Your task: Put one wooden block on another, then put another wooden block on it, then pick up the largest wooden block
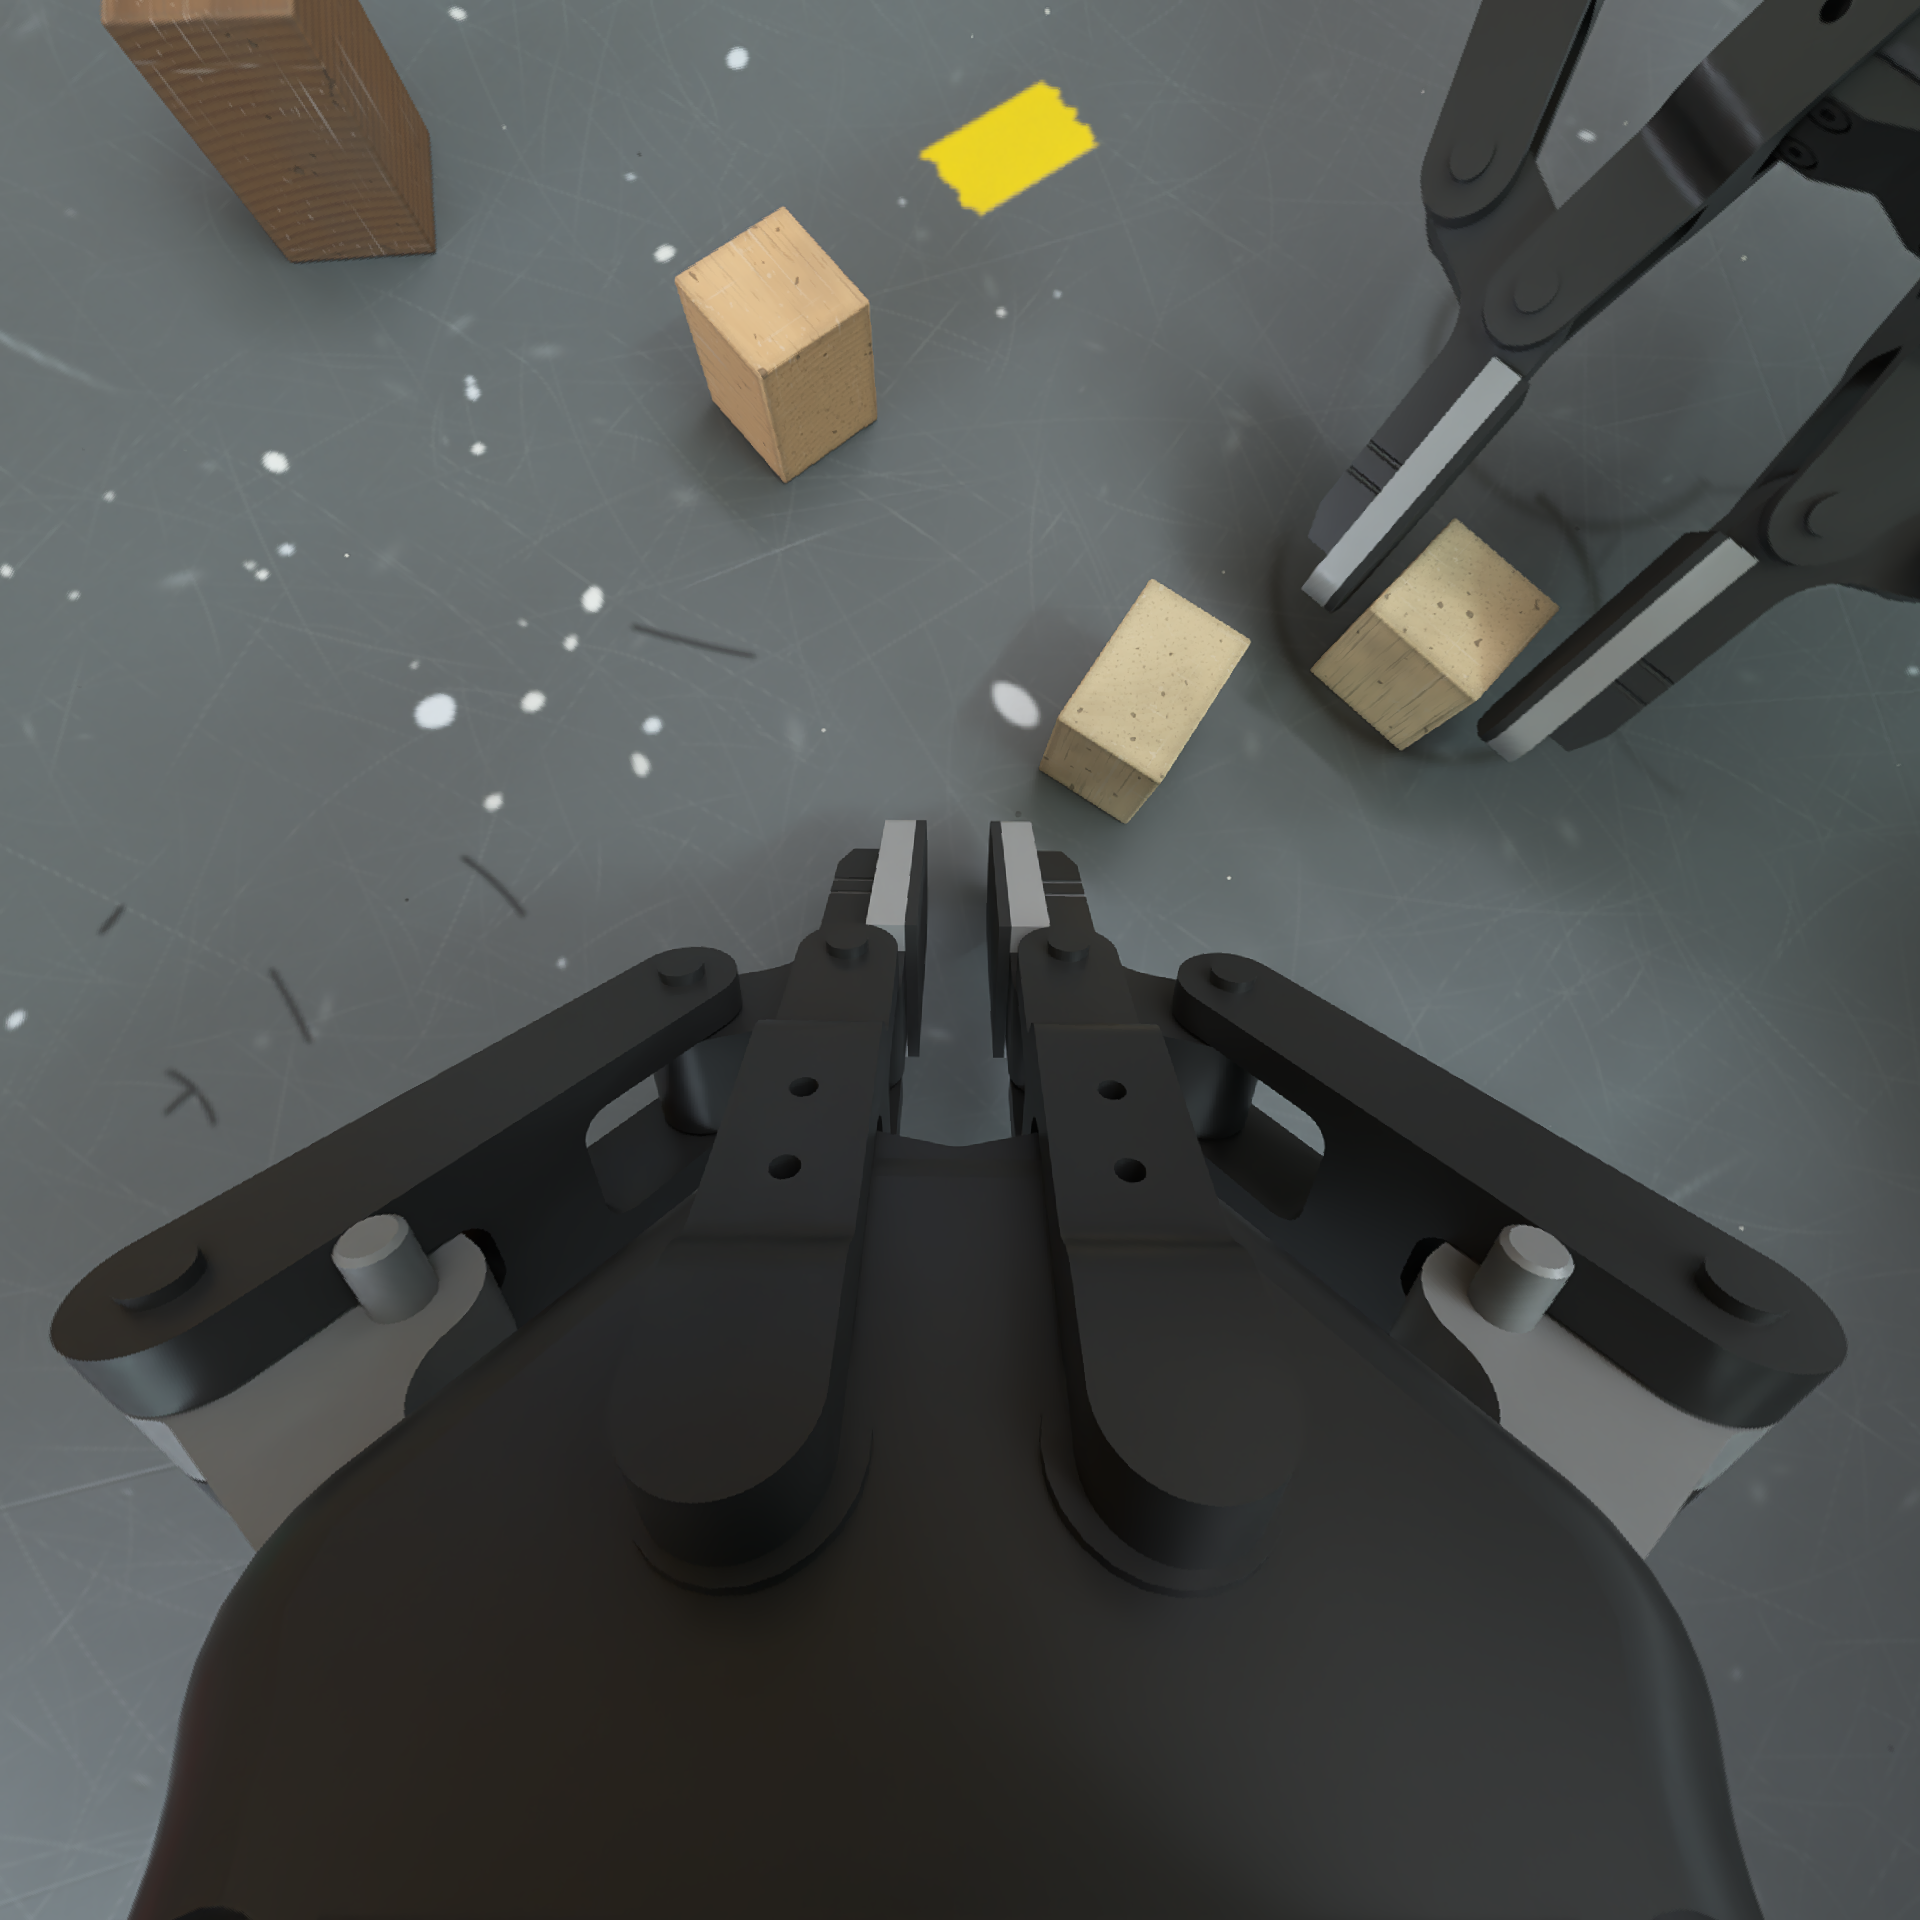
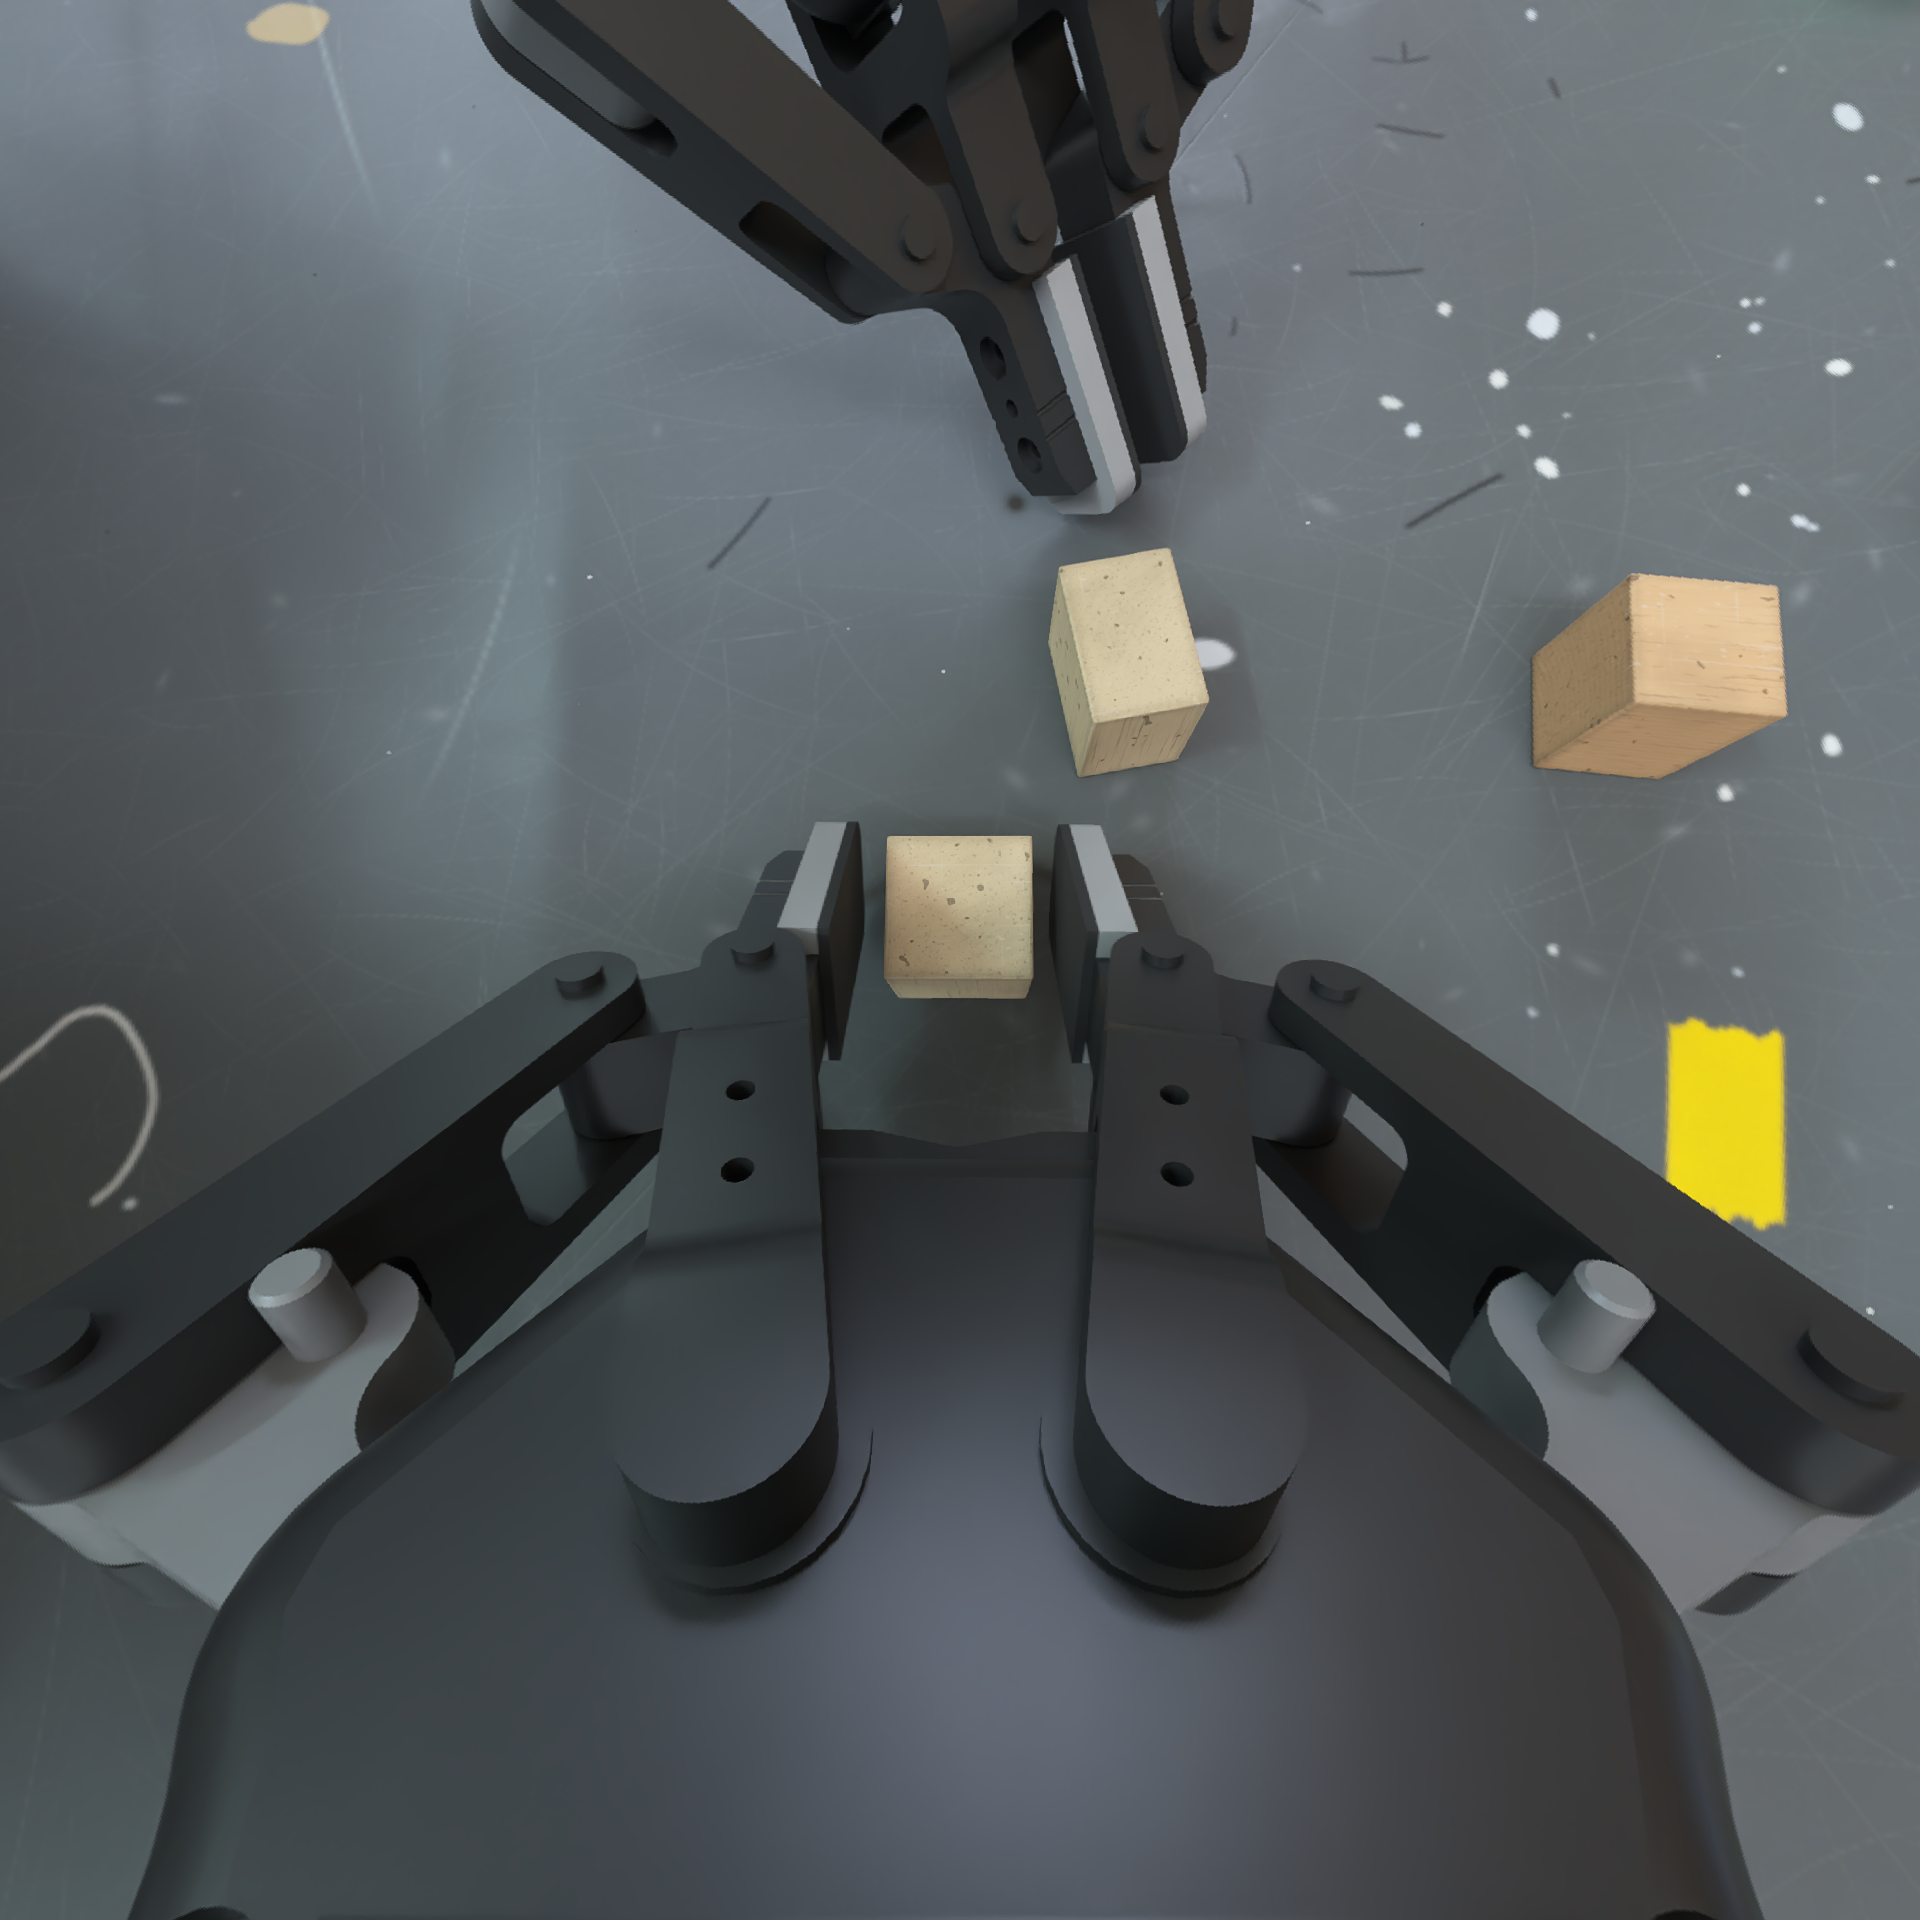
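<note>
Four wooden blocks stand on the grey table [image 1: 364,644]. The largest, a dark brown block [image 1: 291,125], is at the far left. A mid-sized tan block [image 1: 779,343] stands upright, also seen in the right wrist view [image 2: 1662,675]. A small pale block [image 1: 1143,696] [image 2: 1127,665] lies just ahead of my left gripper [image 1: 956,831], which is slightly open and empty; it also shows in the right wrist view [image 2: 1127,473]. My right gripper [image 2: 956,842] [image 1: 1415,665] is open and straddles another small pale block [image 2: 958,914] [image 1: 1455,613], with narrow gaps on both sides.
A strip of yellow tape [image 1: 1008,145] [image 2: 1725,1122] lies flat on the table beyond the tan block. White paint specks and dark scratches mark the surface. The two grippers are close together, with the loose pale block between them.
</note>
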`<state>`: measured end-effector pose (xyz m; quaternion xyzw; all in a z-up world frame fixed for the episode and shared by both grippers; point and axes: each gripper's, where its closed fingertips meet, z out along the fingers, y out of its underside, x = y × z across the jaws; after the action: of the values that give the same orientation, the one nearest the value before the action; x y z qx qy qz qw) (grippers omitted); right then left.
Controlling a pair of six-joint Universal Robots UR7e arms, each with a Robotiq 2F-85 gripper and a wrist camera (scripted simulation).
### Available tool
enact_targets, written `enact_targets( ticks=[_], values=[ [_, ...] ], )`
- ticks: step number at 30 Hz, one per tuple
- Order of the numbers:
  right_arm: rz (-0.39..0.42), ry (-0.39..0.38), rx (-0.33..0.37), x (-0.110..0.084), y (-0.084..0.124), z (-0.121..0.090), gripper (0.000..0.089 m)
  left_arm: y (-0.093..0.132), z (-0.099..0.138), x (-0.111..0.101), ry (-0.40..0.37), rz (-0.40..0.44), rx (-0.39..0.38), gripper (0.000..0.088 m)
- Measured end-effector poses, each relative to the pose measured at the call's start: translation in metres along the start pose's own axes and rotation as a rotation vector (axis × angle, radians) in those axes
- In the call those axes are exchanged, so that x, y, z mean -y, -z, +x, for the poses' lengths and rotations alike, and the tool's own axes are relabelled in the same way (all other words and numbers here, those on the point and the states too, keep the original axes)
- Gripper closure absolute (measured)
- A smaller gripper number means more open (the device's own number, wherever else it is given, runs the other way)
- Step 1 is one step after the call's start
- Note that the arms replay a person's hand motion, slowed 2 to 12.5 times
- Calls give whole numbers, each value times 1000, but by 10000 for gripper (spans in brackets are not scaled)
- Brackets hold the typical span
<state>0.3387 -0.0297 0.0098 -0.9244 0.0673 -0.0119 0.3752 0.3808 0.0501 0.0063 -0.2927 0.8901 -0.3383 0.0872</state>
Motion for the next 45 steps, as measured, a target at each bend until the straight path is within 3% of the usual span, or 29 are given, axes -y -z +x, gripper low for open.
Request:
enact_targets(
  ticks=[4, 16, 27, 45],
  values=[
    [-2, 5, -1, -1, 0, 0, 651, 0, 0, -1, -6, 1, 5, 776],
    [42, 4, -1, 6, 4, 2, 651, 0, 0, -1, -18, 21, 27, 771],
    [98, 19, -57, 10, 10, 15, 651, 1, 1, -2, -12, 67, 30, 773],
    [178, 53, -37, 20, 7, 25, 651, 7, 3, -9, -20, 72, -3, 882]
  ],
)
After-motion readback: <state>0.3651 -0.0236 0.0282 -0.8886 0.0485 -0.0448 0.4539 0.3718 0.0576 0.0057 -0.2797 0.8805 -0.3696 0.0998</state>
